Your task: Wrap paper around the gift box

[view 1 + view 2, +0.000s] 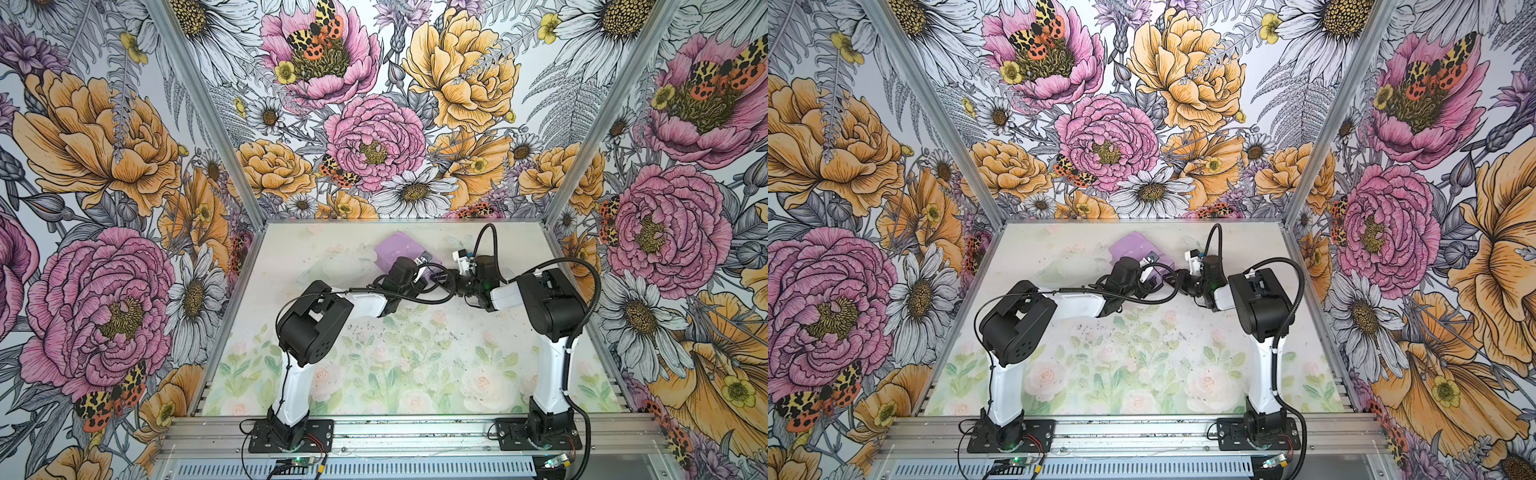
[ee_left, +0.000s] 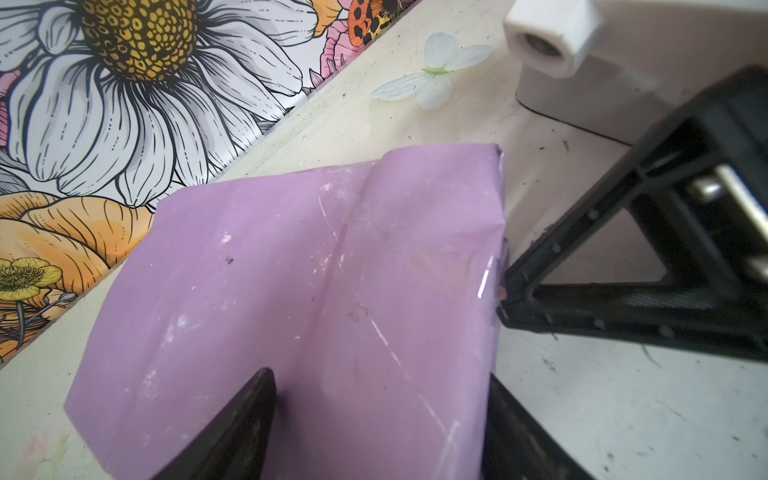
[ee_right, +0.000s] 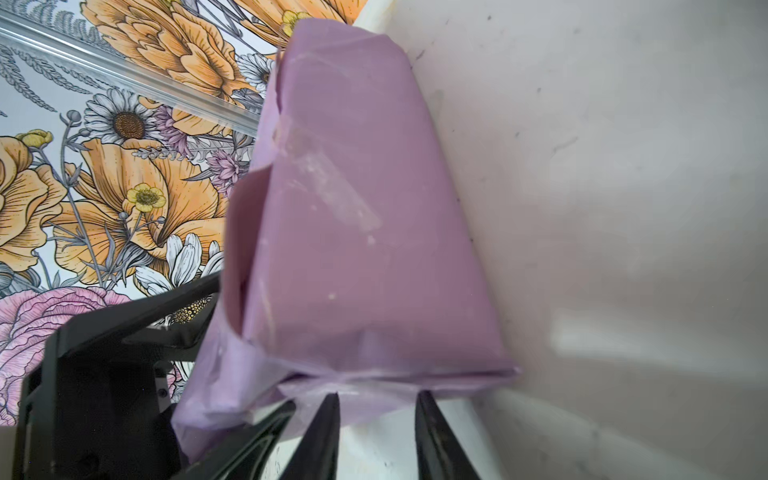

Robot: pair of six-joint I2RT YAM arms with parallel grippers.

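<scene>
- L gripper (image 2: pixel 380 374): jaws stand wide, straddling the wrapped box (image 1: pixel 394 249). One finger (image 2: pixel 237 424) lies over the paper face, the other vs. the box's side edge. Looks like a clamp on the box, though contact under the near finger is hidden in the wrist view.
- R gripper (image 3: pixel 377 395): jaws part-way apart, w/ a clear gap betw. the fingers. The tips sit at the folded end of the paper (image 2: pixel 291 291).
- Box: fully covered, so it reads as a lilac block. It lies at the far centre of the table (image 1: pixel 374 374), near the back wall. In both top views both grippers are at its near-right end.
- Paper: creased across the top face. The end fold by the R gripper is flat and carries a short glossy strip (image 2: pixel 486 278). On the L gripper's side a flap (image 3: pixel 239 249) curls loose off the block.
- White piece (image 2: pixel 552 41): part of the R gripper's mount, just past the box's end, apart from it.
- Arms: both reach in from the near rail, w/ wrists close together.
</scene>
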